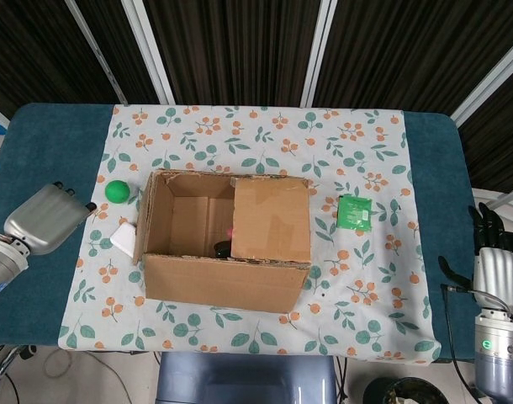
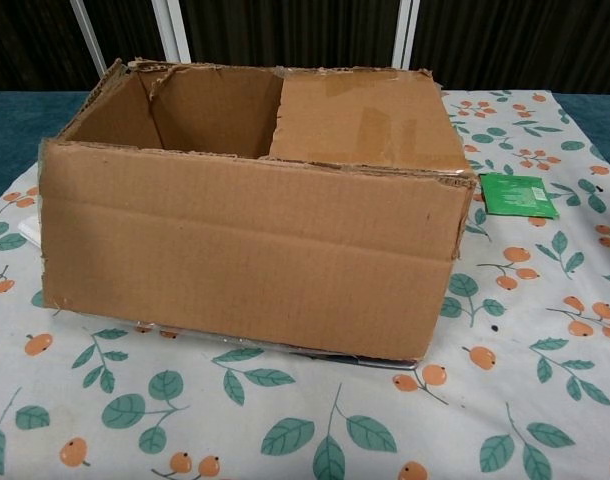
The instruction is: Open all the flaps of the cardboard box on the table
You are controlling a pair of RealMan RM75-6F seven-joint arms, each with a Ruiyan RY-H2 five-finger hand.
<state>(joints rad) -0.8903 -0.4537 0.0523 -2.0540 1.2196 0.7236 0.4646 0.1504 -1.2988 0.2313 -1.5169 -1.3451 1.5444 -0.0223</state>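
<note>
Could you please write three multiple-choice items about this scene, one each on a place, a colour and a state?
1. Where does the ball lie?
A. inside the cardboard box
B. on the cloth, left of the box
C. on the green packet

2. What colour is the ball?
A. green
B. red
C. yellow

3. How does the right-side flap stand?
A. torn off
B. folded outward
C. folded in over the opening

Answers: 1 B, the head view shows it on the floral cloth beside the box's left wall. 2 A, it is plainly green. 3 C, both views show that flap lying flat over the right half of the opening.
</note>
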